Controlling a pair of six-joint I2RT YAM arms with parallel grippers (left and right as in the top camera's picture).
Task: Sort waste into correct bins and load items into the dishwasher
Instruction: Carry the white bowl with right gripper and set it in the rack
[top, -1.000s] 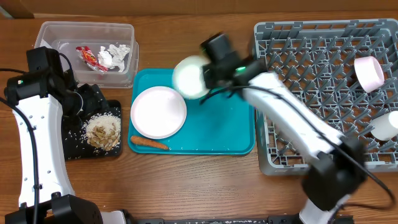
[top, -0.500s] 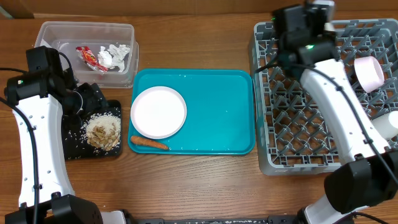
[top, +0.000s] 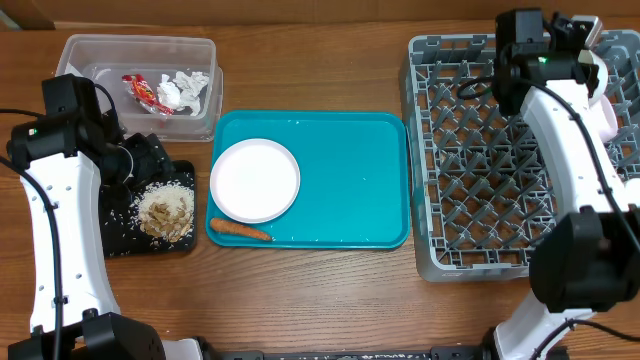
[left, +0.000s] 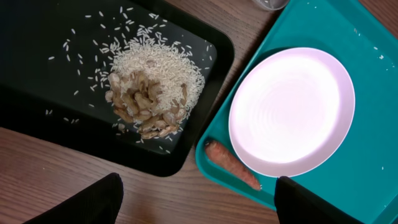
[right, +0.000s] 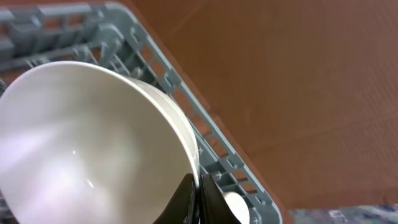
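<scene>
My right gripper (right: 198, 199) is shut on the rim of a white bowl (right: 93, 143) and holds it over the far right corner of the grey dish rack (top: 480, 200). In the overhead view that gripper (top: 588, 55) is at the rack's back edge. My left gripper (left: 196, 208) is open and empty, above the black tray (top: 120, 235) that holds rice and beige food scraps (top: 165, 212). The clear tub (top: 80, 50) holds a red wrapper (top: 143, 92) and crumpled paper (top: 185, 88). A white plate (top: 255, 180) and a carrot piece (top: 240, 229) lie on the teal tray. The chopsticks are out of view.
The teal tray (top: 350, 200) sits between the black tray and the rack. A pale cup (top: 608, 118) lies in the rack beside my right arm, partly hidden. Bare wooden table runs along the front edge.
My right arm has carried the white bowl from above the teal tray rightward to the rack's far right corner. The left arm has not moved.
</scene>
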